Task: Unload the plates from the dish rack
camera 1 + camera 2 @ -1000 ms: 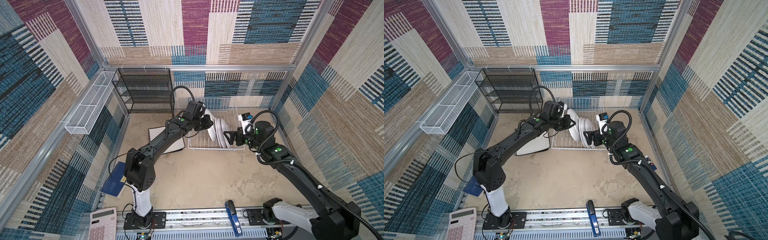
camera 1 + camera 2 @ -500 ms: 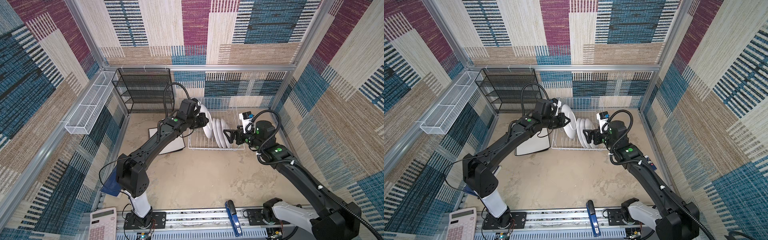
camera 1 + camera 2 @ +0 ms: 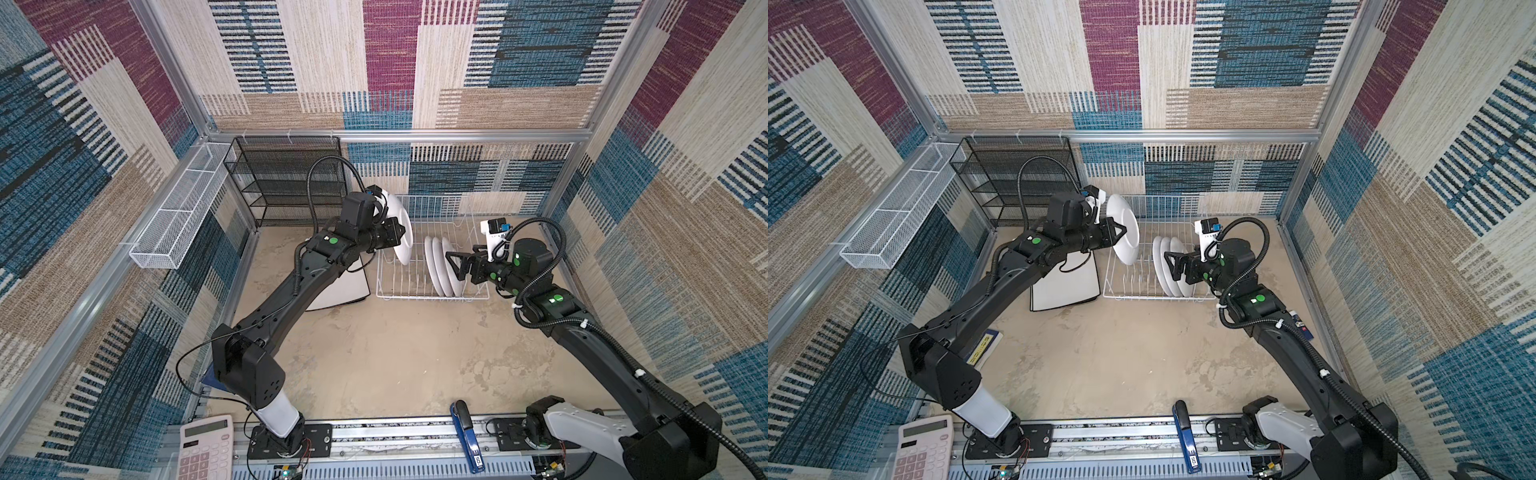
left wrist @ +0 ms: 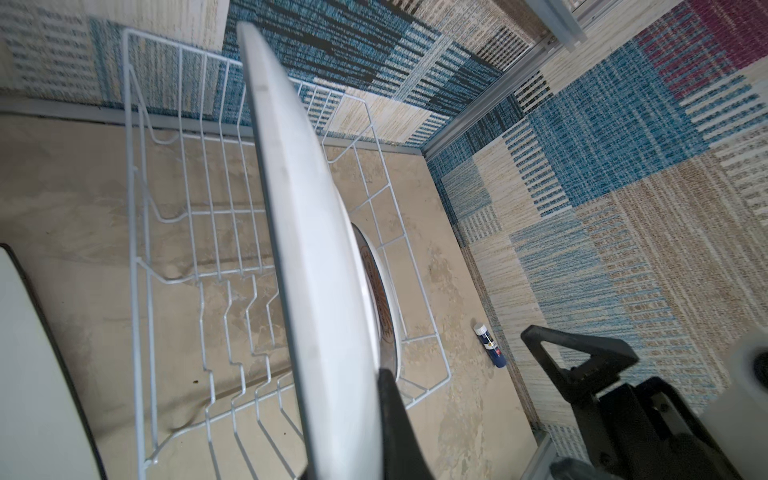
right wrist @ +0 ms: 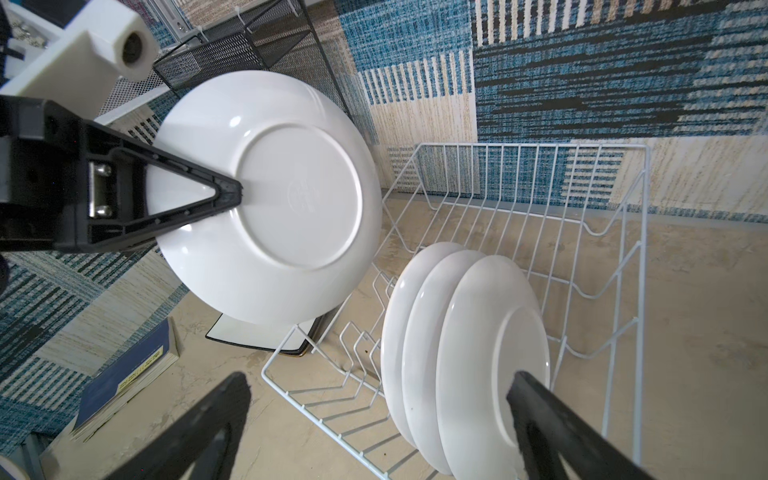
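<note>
The light is bright and even, falling softly from overhead. The floor carries only faint, soft-edged shadows under the arms. Small white glints sit on the glossy back of the held plate. In both top views the walls stretch and splay toward 3 and 9 o'clock, a wide-lens effect. In the left wrist view the plate's rim, close to the lens, looks soft.

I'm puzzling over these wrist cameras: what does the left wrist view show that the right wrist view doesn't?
Only the left wrist view: the printed face of one racked plate and a small blue tube near the wall. Only the right wrist view: three racked plates' plain backs, a blue book, the black mesh shelf. Both: the lifted plate pinched by the left fingers, and the white dish rack.
</note>
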`<state>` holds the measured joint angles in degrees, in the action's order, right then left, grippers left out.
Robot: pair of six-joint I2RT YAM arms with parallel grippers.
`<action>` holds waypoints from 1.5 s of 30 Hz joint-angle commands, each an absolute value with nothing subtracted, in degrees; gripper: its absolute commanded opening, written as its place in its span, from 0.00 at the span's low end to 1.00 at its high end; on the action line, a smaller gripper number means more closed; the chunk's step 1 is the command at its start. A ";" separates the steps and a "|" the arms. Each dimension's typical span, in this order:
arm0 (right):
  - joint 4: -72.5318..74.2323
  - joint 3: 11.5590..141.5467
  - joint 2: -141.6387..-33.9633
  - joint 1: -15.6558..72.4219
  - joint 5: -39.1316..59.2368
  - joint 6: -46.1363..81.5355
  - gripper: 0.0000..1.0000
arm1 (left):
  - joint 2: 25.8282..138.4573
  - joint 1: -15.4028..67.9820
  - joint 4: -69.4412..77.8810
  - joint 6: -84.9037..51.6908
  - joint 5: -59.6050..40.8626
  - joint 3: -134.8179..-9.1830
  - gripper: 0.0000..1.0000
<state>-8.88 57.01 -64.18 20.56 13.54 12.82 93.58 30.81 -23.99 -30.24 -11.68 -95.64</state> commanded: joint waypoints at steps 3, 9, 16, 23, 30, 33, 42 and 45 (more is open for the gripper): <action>-6.85 61.10 -65.84 20.39 14.18 15.87 0.99 | 88.50 30.71 -17.86 -17.87 -5.24 -92.28 0.00; -7.27 66.79 -69.80 19.75 15.20 20.72 0.99 | 82.33 30.75 -11.75 -5.78 -1.69 -86.04 0.00; -7.73 74.22 -76.69 17.35 20.57 28.21 0.99 | 76.74 30.93 -6.48 8.84 -1.05 -79.61 0.00; -5.78 74.83 -79.28 15.12 25.44 34.20 0.99 | 72.87 31.42 -6.56 20.48 0.18 -74.94 0.00; -4.12 74.91 -80.35 13.83 29.82 38.19 0.99 | 68.80 32.21 -6.94 34.72 3.16 -69.41 0.00; -2.64 75.32 -81.51 13.80 32.67 39.89 0.99 | 67.88 32.61 -6.94 39.31 4.57 -67.25 0.00; -2.81 79.51 -87.45 13.88 41.41 42.45 0.99 | 67.84 36.52 -1.57 51.20 9.74 -60.55 0.00; -4.70 80.71 -88.81 14.02 42.83 41.94 0.99 | 68.16 38.08 1.41 53.55 11.04 -59.29 0.00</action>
